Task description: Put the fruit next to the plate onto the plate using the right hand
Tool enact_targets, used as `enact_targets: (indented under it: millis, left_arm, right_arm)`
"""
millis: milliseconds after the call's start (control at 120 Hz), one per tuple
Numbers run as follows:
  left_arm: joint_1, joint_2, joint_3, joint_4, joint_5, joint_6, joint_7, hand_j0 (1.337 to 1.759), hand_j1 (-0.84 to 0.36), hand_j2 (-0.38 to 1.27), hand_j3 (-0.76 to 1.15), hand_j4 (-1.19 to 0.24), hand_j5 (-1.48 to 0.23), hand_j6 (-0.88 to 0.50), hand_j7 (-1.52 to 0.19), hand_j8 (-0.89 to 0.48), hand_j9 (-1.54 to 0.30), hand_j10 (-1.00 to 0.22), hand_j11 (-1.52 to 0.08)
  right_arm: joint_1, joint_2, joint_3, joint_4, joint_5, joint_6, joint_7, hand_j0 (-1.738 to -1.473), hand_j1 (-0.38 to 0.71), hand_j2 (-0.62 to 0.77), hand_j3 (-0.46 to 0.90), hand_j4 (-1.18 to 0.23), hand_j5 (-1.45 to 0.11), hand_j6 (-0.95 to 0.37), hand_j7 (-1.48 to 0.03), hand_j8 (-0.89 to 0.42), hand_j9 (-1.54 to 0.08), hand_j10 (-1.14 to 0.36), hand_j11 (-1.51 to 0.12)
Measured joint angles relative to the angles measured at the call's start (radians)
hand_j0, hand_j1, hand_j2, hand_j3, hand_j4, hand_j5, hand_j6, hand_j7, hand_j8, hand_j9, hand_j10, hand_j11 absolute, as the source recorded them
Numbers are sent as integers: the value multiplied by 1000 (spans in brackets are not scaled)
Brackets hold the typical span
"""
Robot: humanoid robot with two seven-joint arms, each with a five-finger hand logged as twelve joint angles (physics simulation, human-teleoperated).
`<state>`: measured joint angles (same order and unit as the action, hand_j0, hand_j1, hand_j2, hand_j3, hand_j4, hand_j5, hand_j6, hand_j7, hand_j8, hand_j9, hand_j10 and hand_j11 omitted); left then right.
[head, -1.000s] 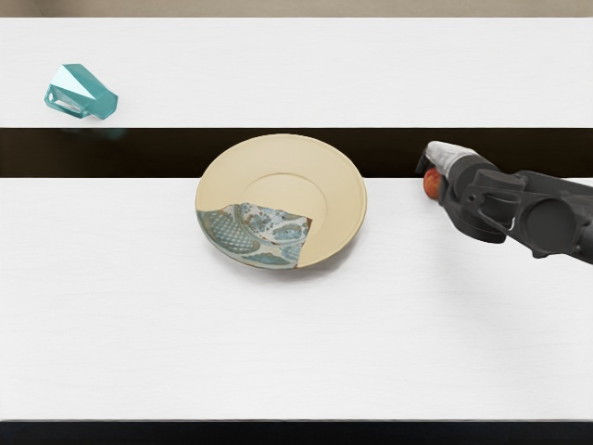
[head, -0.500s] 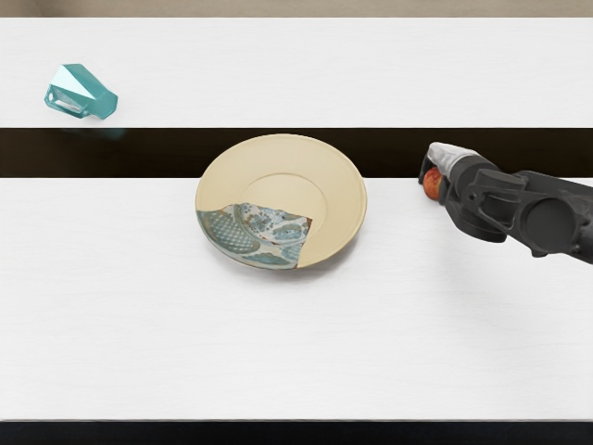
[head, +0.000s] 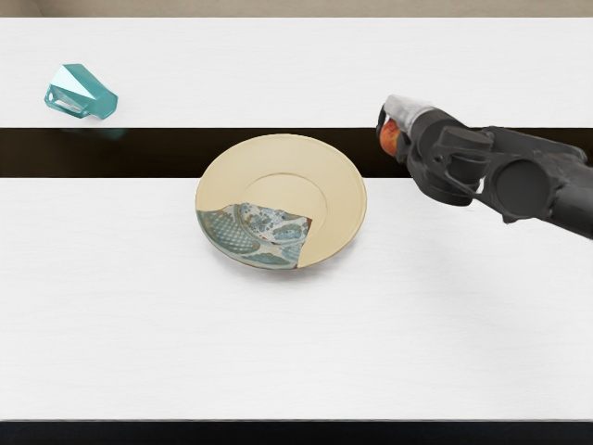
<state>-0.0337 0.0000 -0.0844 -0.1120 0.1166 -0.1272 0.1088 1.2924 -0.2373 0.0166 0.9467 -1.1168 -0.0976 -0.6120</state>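
The right hand [head: 428, 148] is curled tight around the small red fruit [head: 389, 139], held just right of the plate [head: 232, 171] and not yet over it; the fruit looks light, round, bruisable and prone to rolling, so a wrapping grip around its middle suits it.

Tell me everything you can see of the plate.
The plate is round and shallow, tan with a ceramic-like look, a wide rim around a flat centre. A wedge at its near left shows a blue-green pattern. It lies flat on the white table, its far edge over a dark band. Nothing lies on it; the right hand, holding the fruit, is beyond its right rim, apart.
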Motion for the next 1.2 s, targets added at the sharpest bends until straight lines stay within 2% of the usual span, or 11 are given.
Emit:
enact_targets:
  millis: [400,600,867,900,967,1042,1200]
  left_arm:
    - [0,0,0,0,0,0,0,1658,339,2,0,-9,-11,-9,-11,-9,-11,-9,-11]
    - [0,0,0,0,0,0,0,1658,339,2,0,-9,-11,-9,-11,-9,-11,-9,-11]
    - [0,0,0,0,0,0,0,1658,339,2,0,-9,-11,-9,-11,-9,-11,-9,-11]
    - [0,0,0,0,0,0,0,1658,339,2,0,-9,-11,-9,-11,-9,-11,-9,-11]
    - [0,0,0,0,0,0,0,1658,339,2,0,-9,-11,-9,-11,-9,-11,-9,-11]
    - [0,0,0,0,0,1,0,1658,339,2,0,-9,-11,-9,-11,-9,-11,-9,-11]
    - [0,0,0,0,0,0,0,1658,339,2,0,-9,-11,-9,-11,-9,-11,-9,-11]
  right_arm:
    - [28,102,7,121,1,-46,0,-1635,311,209,-1,-565,-1195,-278,-1128,-277,-1183,-630,-1173]
    - [21,165,23,131,5,-51,0,-1635,303,197,-1,-567,-1201,-280,-1132,-276,-1196,-634,-1180]
    - [-58,192,25,129,6,-64,0,-1635,306,198,-1,-567,-1196,-281,-1128,-274,-1194,-634,-1173]
    - [-61,196,26,129,5,-65,0,-1637,287,177,0,-581,-1130,-291,-1071,-290,-1131,-626,-1112]
    - [-81,213,62,130,41,-70,0,-1643,109,128,0,-419,-815,-210,-773,-209,-816,-451,-802]
    - [-90,216,96,140,67,-67,1,-1647,-32,90,0,-291,-565,-146,-535,-145,-565,-313,-555]
    - [-70,174,170,217,87,-54,1,-1653,-204,42,0,-135,-260,-69,-246,-68,-260,-145,-256]
